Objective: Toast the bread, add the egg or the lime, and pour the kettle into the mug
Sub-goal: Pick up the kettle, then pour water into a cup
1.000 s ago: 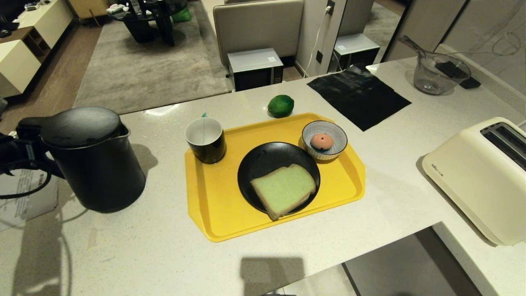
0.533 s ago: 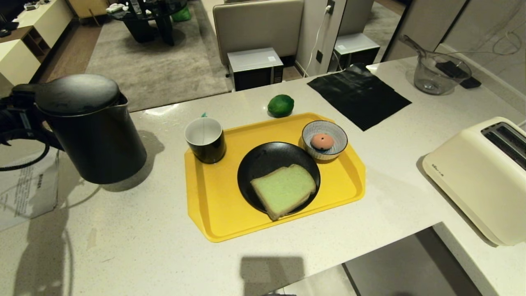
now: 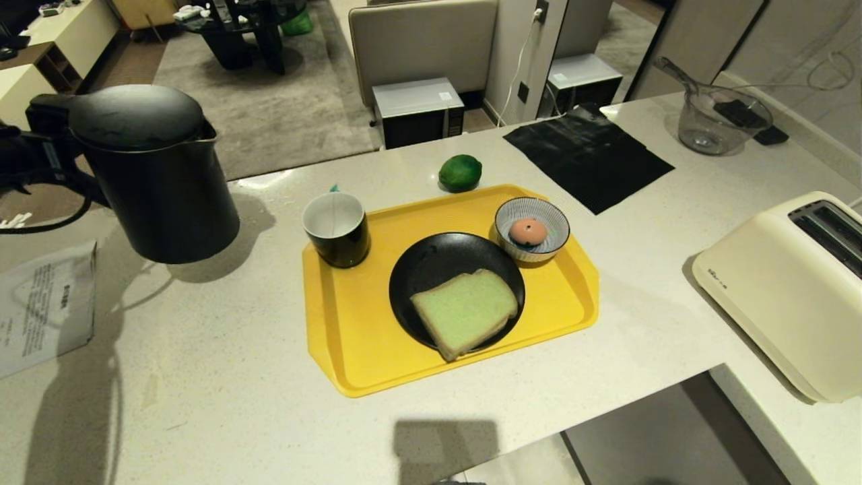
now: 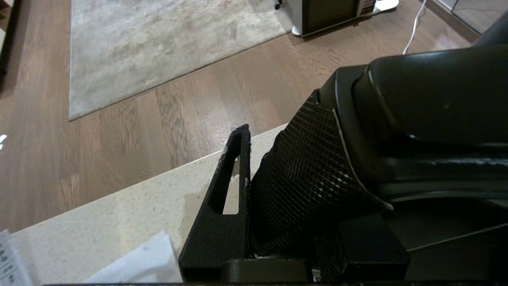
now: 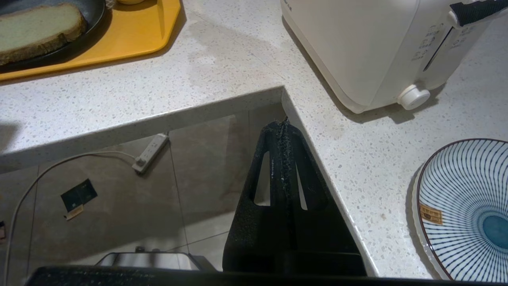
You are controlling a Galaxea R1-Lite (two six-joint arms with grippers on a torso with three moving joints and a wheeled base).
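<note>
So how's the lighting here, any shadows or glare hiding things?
Head view: warm light, kettle casts a soft shadow on the counter, mild glare behind the mug. Left wrist view: kettle handle nearly featureless black. Right wrist view: evenly lit, toaster clear.

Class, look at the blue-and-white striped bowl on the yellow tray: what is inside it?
The striped bowl holds one salmon-pink egg, resting near its middle. A bit of teal shows beneath the egg; the bowl's floor under it is covered.
</note>
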